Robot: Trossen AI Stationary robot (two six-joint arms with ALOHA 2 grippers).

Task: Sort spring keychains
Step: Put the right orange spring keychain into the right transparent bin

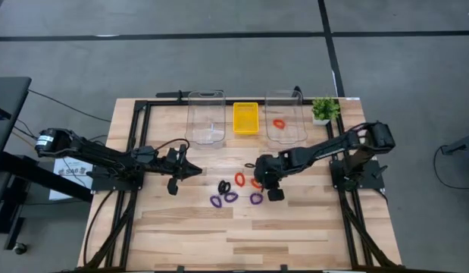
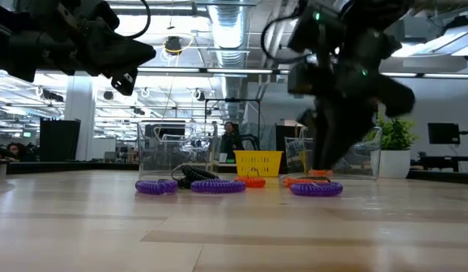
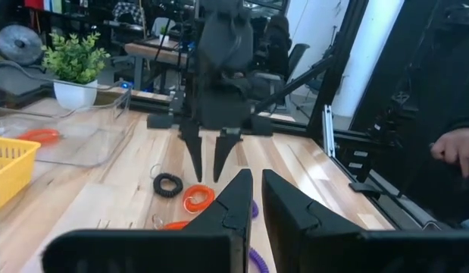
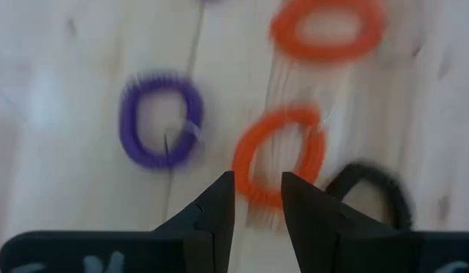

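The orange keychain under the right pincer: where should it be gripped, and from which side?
Grip the near arc of the orange keychain from straight above, one finger inside the loop and one outside. It lies flat on the table, so only its thin coil can be pinched. The right pincer hangs over that arc, slightly open.

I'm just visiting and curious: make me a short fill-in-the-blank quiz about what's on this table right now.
1. The small basket-like tray between the two clear plastic bins is ____.
2. The coiled keychain loop already lying in the right-hand clear plastic bin is ____.
3. The right gripper hangs directly over an ____ coiled loop on the wooden table.
4. The small potted plant stands at the table's far ____ corner.

Missing words: yellow; orange-red; orange-red; right
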